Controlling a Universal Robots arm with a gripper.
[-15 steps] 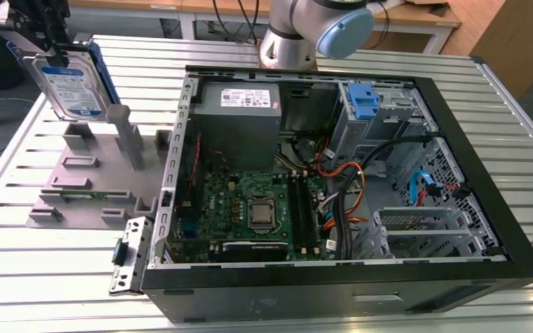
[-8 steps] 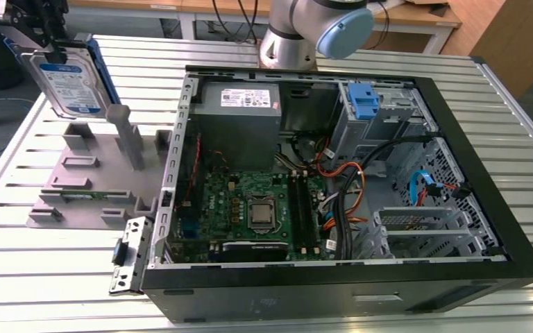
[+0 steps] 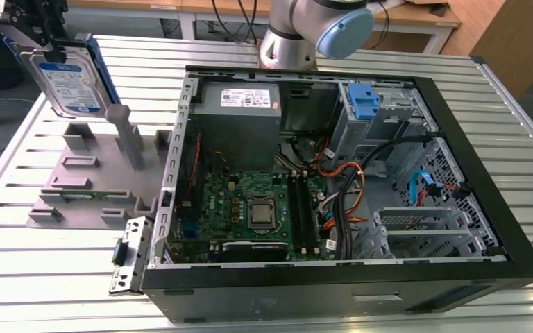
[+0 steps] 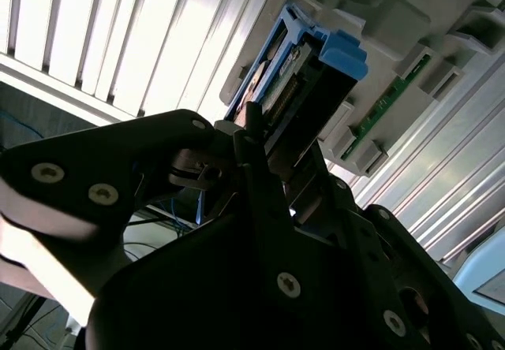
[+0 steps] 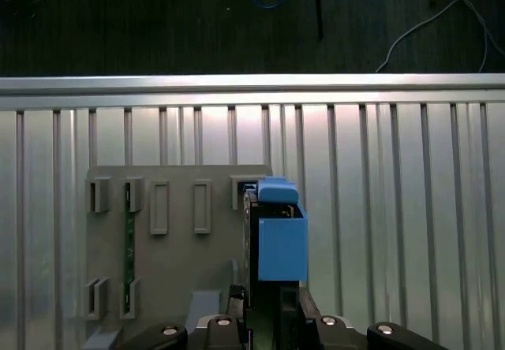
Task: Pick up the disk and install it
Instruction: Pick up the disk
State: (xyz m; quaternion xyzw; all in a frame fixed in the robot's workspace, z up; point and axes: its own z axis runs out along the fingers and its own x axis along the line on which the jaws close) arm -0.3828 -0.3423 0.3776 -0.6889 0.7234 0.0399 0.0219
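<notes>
The disk (image 3: pixel 67 83), a silver drive with a white-and-blue label and blue side rails, hangs upright in the air at the exterior view's upper left. My gripper (image 3: pixel 52 46) is shut on its top edge. The drive is lifted clear above the grey holder block (image 3: pixel 91 170) on the table. In the first wrist view the disk's blue carrier (image 5: pixel 281 240) sticks out from my gripper (image 5: pixel 264 303), over one end of the grey holder block (image 5: pixel 177 247). In the second wrist view the dark fingers (image 4: pixel 260 169) clamp the disk (image 4: pixel 316 82) edge-on.
The open computer case (image 3: pixel 470 159) lies on the slatted metal table (image 3: pixel 26 277), to the exterior view's right of the holder. Inside are a grey power supply (image 3: pixel 239 104), a blue bracket (image 3: pixel 364 100) at the drive bay, the motherboard (image 3: pixel 248 208) and loose cables. The arm's base (image 3: pixel 294 35) stands behind the case.
</notes>
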